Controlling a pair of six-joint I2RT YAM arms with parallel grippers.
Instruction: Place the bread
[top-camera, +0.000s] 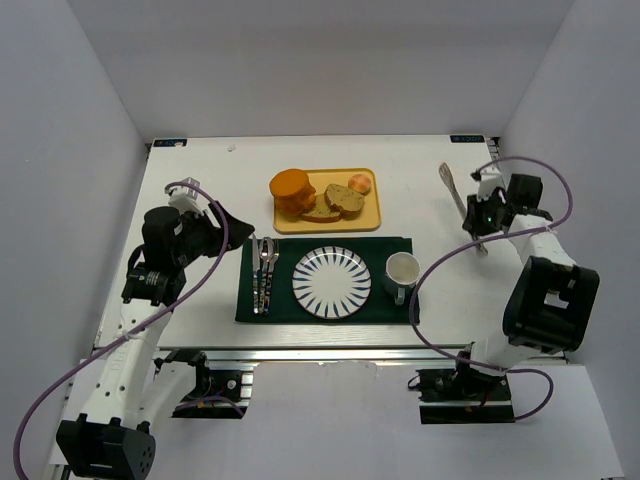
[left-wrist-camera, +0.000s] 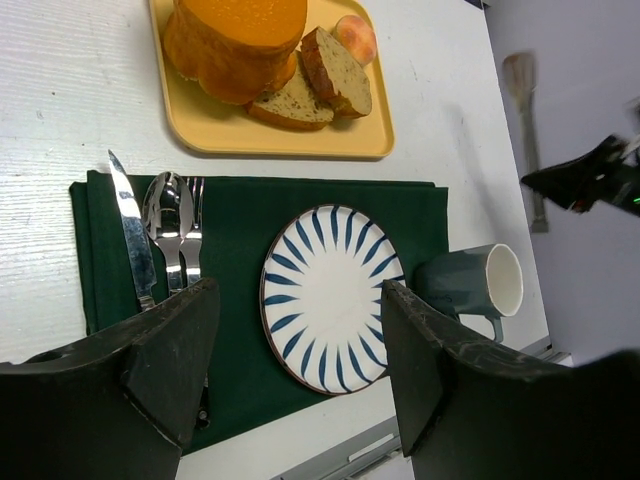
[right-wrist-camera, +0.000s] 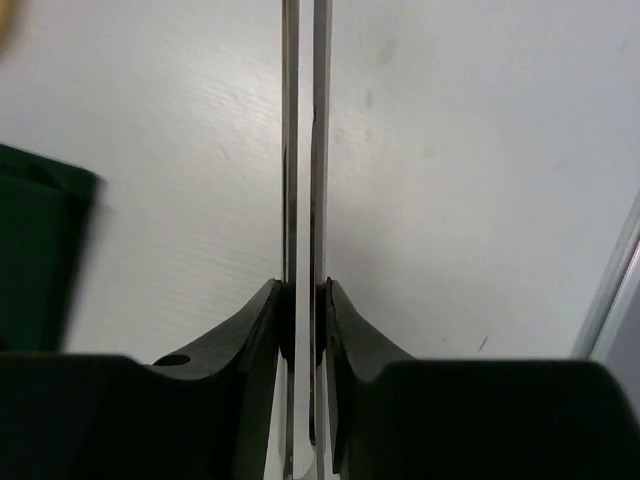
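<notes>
No golden-yellow slice of bread shows in any view. On the yellow tray (top-camera: 370, 222) lie a thick round orange stack (top-camera: 291, 190), two paler greyish slices with dark crust (top-camera: 333, 206) and a small round peach-coloured piece (top-camera: 360, 183). My left gripper (top-camera: 225, 225) is open and empty, above the left end of the green placemat (top-camera: 250, 300). In the left wrist view (left-wrist-camera: 300, 370) it points toward the striped plate (left-wrist-camera: 330, 295). My right gripper (top-camera: 485, 215) is shut on metal tongs (top-camera: 458, 195) at the right of the table. In the right wrist view (right-wrist-camera: 303, 300) its fingers pinch both tong arms (right-wrist-camera: 321, 150).
A blue-striped white plate (top-camera: 332, 282) sits on the placemat, with a knife, spoon and fork (top-camera: 263, 272) to its left and a grey mug (top-camera: 402, 272) to its right. White walls enclose the table on the left, back and right.
</notes>
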